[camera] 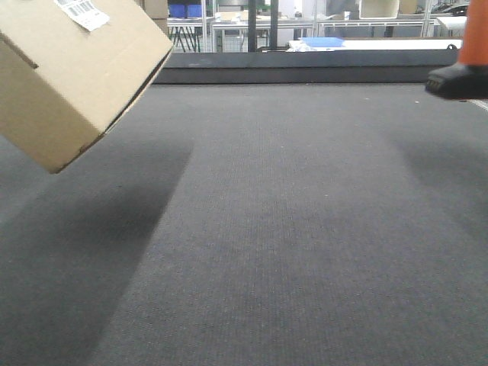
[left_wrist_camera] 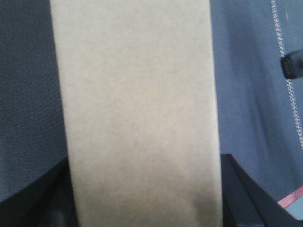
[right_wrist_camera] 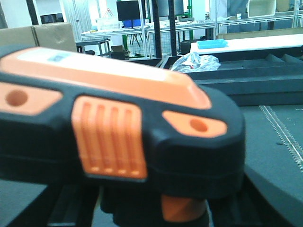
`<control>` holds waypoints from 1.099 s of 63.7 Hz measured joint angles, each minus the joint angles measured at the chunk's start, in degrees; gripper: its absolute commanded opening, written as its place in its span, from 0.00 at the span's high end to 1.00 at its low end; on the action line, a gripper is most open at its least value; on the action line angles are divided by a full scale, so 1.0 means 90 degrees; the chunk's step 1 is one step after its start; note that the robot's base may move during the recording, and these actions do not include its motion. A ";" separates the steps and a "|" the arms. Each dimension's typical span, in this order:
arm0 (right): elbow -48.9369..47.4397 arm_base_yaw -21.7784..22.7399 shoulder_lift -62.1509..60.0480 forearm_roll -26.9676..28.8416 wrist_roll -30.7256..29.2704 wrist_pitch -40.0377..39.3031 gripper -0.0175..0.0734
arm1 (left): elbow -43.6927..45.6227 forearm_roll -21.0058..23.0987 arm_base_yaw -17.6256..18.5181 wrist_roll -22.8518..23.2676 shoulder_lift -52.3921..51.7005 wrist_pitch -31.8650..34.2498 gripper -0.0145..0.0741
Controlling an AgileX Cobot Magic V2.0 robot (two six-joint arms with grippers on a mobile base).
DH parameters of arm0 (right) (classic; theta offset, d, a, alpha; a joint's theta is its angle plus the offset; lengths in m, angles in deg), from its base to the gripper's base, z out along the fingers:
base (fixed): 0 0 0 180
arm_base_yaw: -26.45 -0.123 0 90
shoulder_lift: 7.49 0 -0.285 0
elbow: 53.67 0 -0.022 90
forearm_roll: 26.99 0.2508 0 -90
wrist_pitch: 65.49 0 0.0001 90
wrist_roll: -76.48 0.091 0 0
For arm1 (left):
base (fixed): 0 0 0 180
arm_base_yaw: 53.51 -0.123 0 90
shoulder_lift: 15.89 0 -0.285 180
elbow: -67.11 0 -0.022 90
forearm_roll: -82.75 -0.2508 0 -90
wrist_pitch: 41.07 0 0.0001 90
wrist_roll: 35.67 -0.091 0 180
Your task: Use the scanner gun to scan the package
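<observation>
- Package (camera: 69, 76) off the table (camera: 290, 229), tilted, at 10 o'clock in the front view; label (camera: 82, 12) on its upper face. Left gripper (left_wrist_camera: 144, 208) pinches it.
- Scanner gun (right_wrist_camera: 118, 127) aloft at 2 o'clock; right gripper (right_wrist_camera: 156, 213) judged clamped on its stem.
- Risks: label angled away from scanner, so no read; tilted box slipping.

soft shadow under package (camera: 72, 84), close-ups blurred
</observation>
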 measured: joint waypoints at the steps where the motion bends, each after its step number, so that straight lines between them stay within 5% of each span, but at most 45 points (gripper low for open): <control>1: 0.0010 0.0000 0.0071 0.0000 0.0000 -0.0090 0.98 | 0.0000 0.0000 0.0000 0.0000 0.0000 0.0000 0.96; 42: 0.0010 0.0000 0.2250 0.0414 0.0024 -0.1924 0.98 | 0.0000 0.0009 0.0000 0.0000 0.0000 0.0000 0.96; 70: 0.0010 0.0000 0.2687 0.0475 0.0024 -0.2156 0.98 | 0.0000 0.0009 0.0000 0.0000 0.0000 0.0000 0.96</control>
